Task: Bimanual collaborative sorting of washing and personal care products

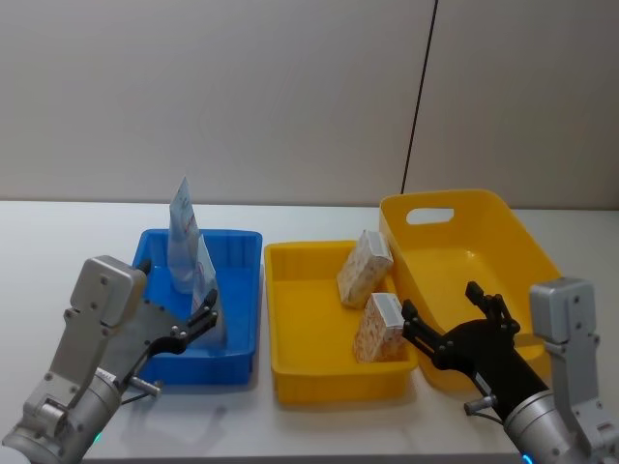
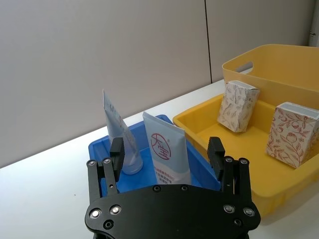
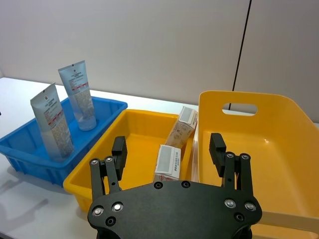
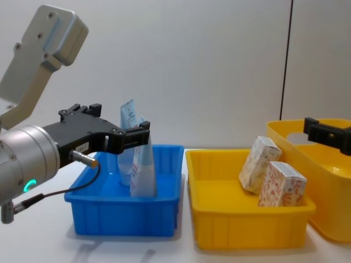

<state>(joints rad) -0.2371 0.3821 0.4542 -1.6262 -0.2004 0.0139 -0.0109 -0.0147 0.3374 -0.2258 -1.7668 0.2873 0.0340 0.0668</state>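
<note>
Two squeeze tubes [image 1: 182, 237] [image 1: 206, 285] in blue bin [image 1: 250, 290], two floral cartons [image 1: 365, 268] [image 1: 379, 327] in yellow tray [image 1: 300, 329]; left gripper [image 1: 203, 324], right gripper [image 1: 440, 302] spread.

Tall bin [image 4: 334, 213] cut by chest view's edge, print on tubes [image 1: 182, 242] illegible

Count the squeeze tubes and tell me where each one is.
2. Both stand cap-down in the blue bin: the rear tube farther back, the front tube nearer the robot. None appears hidden.
</note>
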